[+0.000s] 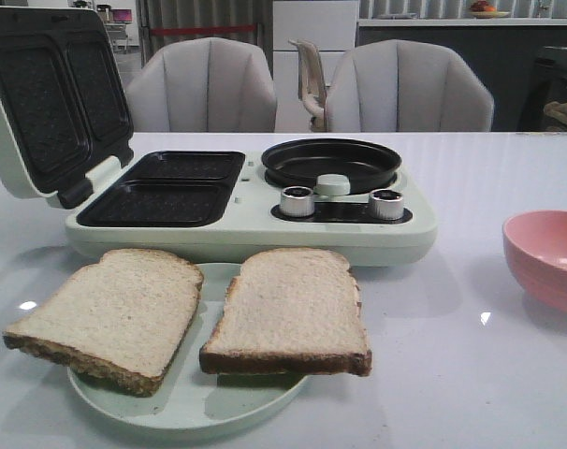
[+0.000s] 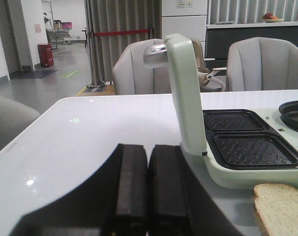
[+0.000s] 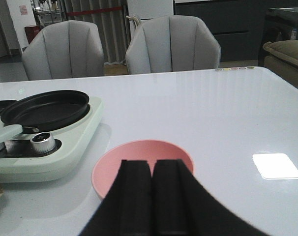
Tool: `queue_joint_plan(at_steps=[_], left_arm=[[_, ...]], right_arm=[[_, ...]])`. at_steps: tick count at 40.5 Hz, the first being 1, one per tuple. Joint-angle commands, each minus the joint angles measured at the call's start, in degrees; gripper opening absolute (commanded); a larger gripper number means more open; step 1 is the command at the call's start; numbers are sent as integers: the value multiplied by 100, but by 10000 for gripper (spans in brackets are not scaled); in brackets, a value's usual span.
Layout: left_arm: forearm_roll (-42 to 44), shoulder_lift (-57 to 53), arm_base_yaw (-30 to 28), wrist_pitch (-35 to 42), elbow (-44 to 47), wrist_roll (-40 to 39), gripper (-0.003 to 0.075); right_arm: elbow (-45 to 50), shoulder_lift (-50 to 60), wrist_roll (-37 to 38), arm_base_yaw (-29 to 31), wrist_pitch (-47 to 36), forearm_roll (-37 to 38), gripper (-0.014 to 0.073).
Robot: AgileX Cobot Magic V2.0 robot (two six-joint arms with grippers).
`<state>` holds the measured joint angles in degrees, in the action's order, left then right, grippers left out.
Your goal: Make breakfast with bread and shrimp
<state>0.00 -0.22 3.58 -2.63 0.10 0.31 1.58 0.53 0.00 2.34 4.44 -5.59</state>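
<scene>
At the lower left of the front view, nearest the camera, a pale green plate (image 1: 185, 407) sits on the white surface (image 1: 452, 374) and carries the bread (image 1: 288, 313): two square slices lying flat side by side, the left one overhanging the plate's left rim, the right one with its dark crust facing the camera. Just behind the plate stands a mint-green breakfast maker (image 1: 251, 201), its lid (image 1: 50, 98) raised at the upper left to show two ridged dark plates inside, with two matching dark sandwich wells (image 1: 162, 187) open below it. On its right half a round black pan (image 1: 330, 161) sits behind two silver knobs (image 1: 298, 201). At the right edge of the frame a pink bowl (image 1: 550, 257) rests on the surface, well apart from the plate. The shrimp cannot be made out in any view. In the left wrist view the left claw (image 2: 148, 182) is clenched, its black fingers pressed together over the bare surface beside the maker's raised lid. In the right wrist view the right claw (image 3: 153, 194) is likewise clenched on nothing, in front of the pink bowl. Farthest back, two grey chairs (image 1: 204, 84) stand behind the surface.
</scene>
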Motion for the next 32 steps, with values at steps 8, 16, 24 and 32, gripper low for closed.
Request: queue_joint_plan(at_steps=[8, 16, 24, 32], left_arm=[[0, -113, 9, 513, 38, -31, 101], [-53, -113, 20, 1342, -98, -31, 101], [0, 34, 20, 636, -1327, -31, 101], [58, 881, 20, -1203, -2927, -31, 101]], right_arm=[[-99, 130, -59, -11, -700, 4, 34], [-558, 130, -59, -11, -400, -35, 34], [-1842, -125, -59, -11, 349, 23, 34], [-3262, -1238, -59, -11, 1193, 28, 34]])
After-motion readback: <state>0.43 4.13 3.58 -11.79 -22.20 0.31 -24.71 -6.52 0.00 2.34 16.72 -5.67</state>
